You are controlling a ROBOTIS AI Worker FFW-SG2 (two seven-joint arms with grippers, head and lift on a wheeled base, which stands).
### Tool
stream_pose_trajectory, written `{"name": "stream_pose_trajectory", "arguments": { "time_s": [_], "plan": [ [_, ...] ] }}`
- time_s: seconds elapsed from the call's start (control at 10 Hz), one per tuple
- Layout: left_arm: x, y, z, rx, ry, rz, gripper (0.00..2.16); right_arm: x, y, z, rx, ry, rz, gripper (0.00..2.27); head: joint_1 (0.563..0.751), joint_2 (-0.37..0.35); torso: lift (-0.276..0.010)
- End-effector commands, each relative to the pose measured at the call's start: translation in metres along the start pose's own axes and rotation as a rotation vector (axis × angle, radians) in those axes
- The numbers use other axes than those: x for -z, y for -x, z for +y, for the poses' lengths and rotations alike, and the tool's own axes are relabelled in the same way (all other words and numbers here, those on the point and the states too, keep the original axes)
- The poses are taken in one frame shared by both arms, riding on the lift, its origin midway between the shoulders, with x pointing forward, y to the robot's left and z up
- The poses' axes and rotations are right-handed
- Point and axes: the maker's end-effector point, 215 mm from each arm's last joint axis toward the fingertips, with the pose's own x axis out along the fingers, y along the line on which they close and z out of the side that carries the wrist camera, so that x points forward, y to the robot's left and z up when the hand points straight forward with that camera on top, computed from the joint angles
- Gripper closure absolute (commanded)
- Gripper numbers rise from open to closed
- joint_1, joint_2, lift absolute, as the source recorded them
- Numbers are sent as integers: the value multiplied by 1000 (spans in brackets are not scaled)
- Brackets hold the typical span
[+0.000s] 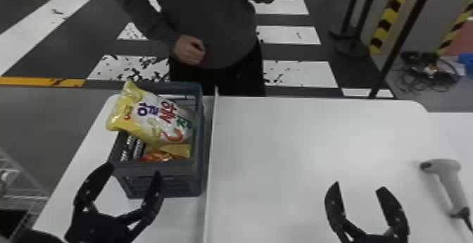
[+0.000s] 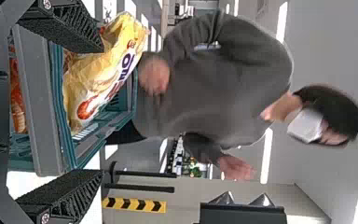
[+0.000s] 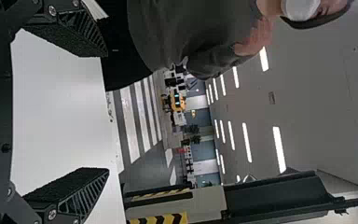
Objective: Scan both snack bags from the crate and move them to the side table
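A dark floor [image 1: 288,51] with white stripes lies behind a white desk [image 1: 281,136]; yellow-and-black striped posts [image 1: 387,11] stand toward the far right.

The yellow-and-white snack bag [image 1: 151,117] lies tilted on top in the crate [image 1: 155,170], its yellow end sticking out over the crate's left rim. Below it, at the crate's near end, is the orange snack bag [image 1: 158,155], partly covered. The crate sits upright by the desk's far left corner, just left of a pale raised strip [image 1: 210,175] that runs from the far edge toward the near edge.

The left gripper [image 1: 133,172] is at the crate's near side, its jaws spread wide, with open space between them. In the left wrist view the upper bag and part of the crate show beyond the parted jaws.

The right gripper [image 1: 359,188] is over the near right part of the desk, well apart from the crate. Its jaws also stand wide apart, with open space between them.

The grey scanner [image 1: 452,182] lies farther right, its cable end toward the near right corner. A wire rack [image 1: 21,189] stands beyond the desk's left edge.
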Motion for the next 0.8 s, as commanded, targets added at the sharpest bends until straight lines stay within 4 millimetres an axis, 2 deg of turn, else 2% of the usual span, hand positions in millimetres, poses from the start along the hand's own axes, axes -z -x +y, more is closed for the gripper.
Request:
{"name": "stream_pose_trajectory", "arguments": {
  "time_s": [0.0, 0.4, 0.6, 0.7],
  "plan": [
    [-5, -4, 14, -17, -8, -15, 73, 1, 0, 0, -1, 1, 3, 120, 695, 25, -99],
    [-5, -34, 58, -62, -14, 15, 73, 7, -3, 10, -21, 6, 28, 120, 695, 77, -99],
    [-8, -40, 92, -115, 10, 32, 73, 15, -11, 19, -43, 12, 55, 120, 695, 111, -99],
    [-10, -45, 101, -126, 21, 32, 73, 16, -11, 19, -46, 14, 60, 120, 695, 141, -99]
  ]
}}
